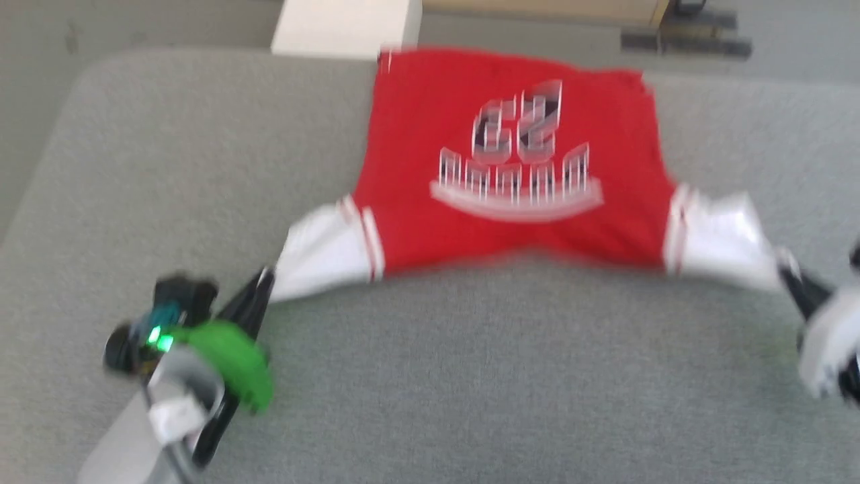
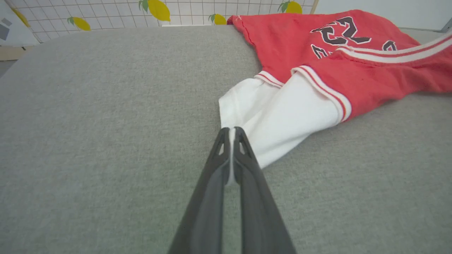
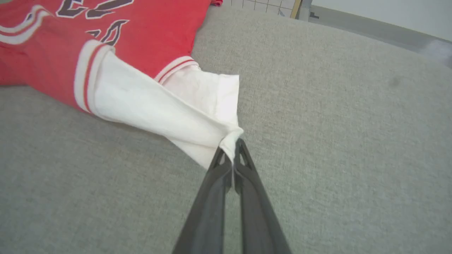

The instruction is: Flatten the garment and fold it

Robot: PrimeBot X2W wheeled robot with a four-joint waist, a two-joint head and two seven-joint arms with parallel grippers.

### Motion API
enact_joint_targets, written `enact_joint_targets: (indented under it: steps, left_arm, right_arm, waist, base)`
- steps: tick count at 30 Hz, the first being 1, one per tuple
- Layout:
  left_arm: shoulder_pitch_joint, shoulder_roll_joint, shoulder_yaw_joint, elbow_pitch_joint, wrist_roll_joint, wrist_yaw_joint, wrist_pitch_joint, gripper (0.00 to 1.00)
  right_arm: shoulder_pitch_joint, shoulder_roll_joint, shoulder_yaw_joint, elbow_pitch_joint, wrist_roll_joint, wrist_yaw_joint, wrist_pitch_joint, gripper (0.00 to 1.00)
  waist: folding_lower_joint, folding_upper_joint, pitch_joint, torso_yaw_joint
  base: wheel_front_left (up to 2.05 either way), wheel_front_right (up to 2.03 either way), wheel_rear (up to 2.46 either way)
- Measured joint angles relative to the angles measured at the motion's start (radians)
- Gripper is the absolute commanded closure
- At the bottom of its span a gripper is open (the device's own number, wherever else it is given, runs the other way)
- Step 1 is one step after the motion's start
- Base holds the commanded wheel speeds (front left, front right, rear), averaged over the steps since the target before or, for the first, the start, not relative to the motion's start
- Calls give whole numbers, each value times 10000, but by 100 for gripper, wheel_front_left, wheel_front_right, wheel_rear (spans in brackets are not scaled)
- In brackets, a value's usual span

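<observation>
The garment (image 1: 510, 168), a red T-shirt with white sleeves and a white-outlined print, lies spread on the grey padded table, its hem at the far edge. My left gripper (image 1: 267, 277) is shut on the tip of the white sleeve at the left. The left wrist view has that gripper (image 2: 232, 131) pinching the white cloth of the garment (image 2: 282, 116), lifted slightly off the surface. My right gripper (image 1: 787, 267) is shut on the other white sleeve at the right. In the right wrist view that gripper (image 3: 231, 146) clamps the sleeve corner of the garment (image 3: 141, 102).
The grey table (image 1: 470, 376) has a wide bare stretch in front of the shirt. A white block (image 1: 346, 27) stands behind the table's far edge. A tiled wall with yellow lemons (image 2: 155, 8) shows beyond the table in the left wrist view.
</observation>
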Motion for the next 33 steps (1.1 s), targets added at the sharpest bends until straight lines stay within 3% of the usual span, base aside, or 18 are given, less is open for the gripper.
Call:
enact_joint_targets:
  steps: [8,18,26,27,28,33]
  left_arm:
    - [2275,874,-138,-1208,-378,219,851,100]
    - [4561,1260,-420,-2529,-614,765,1258,100]
    - [5143,1279,-535,-3168,-940,895,1687,100]
    - [5126,1269,-550,-3229,-940,895,1687,100]
    - [5093,1254,-564,-3283,-941,895,1689,100]
    - [4641,1095,-811,-3737,-823,863,1699,100]
  right_arm:
    - [2311,-295,-343,-395,48,2,740,100]
    - [4299,-128,-966,-1423,-42,2,1816,100]
    - [5570,-15,-1730,-2307,109,2,3684,100]
    - [5575,27,-1900,-2451,109,0,3783,54]
    - [5568,79,-2050,-2575,119,0,3829,0]
    - [5004,658,-2989,-3258,849,-2,4824,0]
  waist:
    - [0,0,-1339,-17]
    - [0,0,-2432,-7]
    - [0,0,-2499,167]
    - [0,1,-2440,198]
    - [0,0,-2387,228]
    - [0,0,-1945,463]
  base:
    - [0,0,0]
    - [0,0,0]
    - [0,0,0]
    - [0,0,0]
    - [0,0,0]
    - [0,0,0]
